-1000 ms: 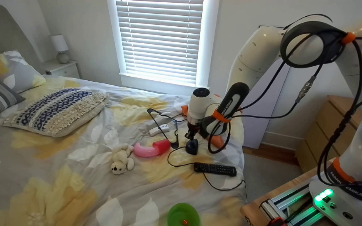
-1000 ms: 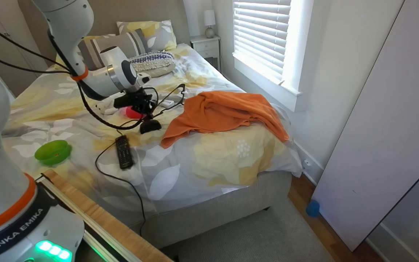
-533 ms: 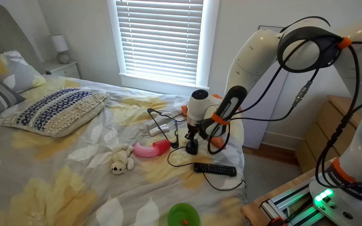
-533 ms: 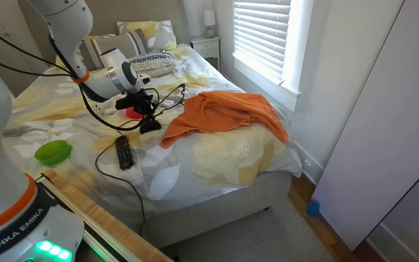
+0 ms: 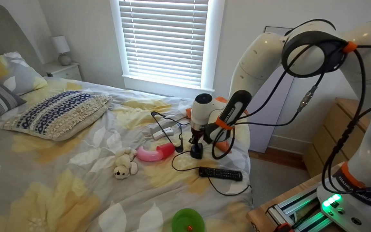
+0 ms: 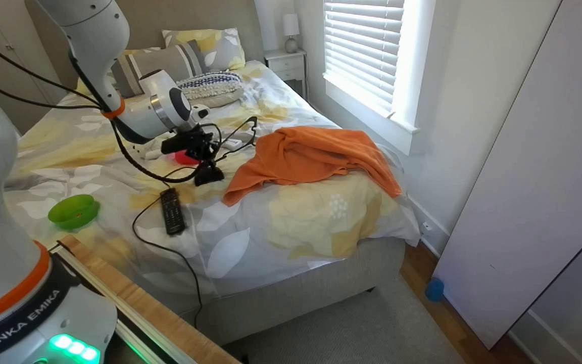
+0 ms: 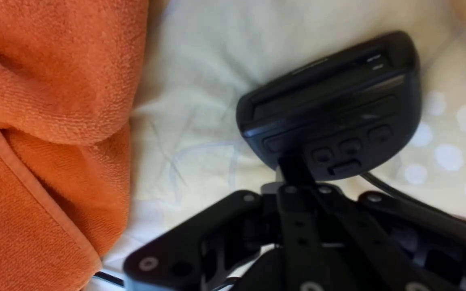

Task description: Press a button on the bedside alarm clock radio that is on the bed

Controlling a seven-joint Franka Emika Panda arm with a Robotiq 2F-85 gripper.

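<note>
A dark alarm clock radio with several buttons on its sloped face [image 7: 338, 121] sits on the bed, its cord trailing away. It also shows in both exterior views [image 5: 196, 152] [image 6: 209, 176]. The bed [image 6: 311, 217] has a rumpled yellow, white and grey patterned sheet. My gripper [image 7: 295, 167] is shut with nothing between its fingers and points down at the clock. In the wrist view its dark fingertips overlap the clock's lower edge, left of the small round buttons. I cannot tell whether they touch it. The gripper is just above the clock in both exterior views [image 5: 195, 141] [image 6: 210, 161].
An orange towel [image 6: 306, 156] lies beside the clock. A black remote [image 5: 220, 173], a black hanger [image 5: 179, 146], a white device [image 5: 163, 133], a pink and red toy [image 5: 155, 153], a white plush toy [image 5: 125, 164] and a green bowl [image 5: 188, 220] lie around it.
The arm and wrist have lowered slightly, and the gripper has come down a little toward the clock. The clock and the other objects have not visibly moved.
</note>
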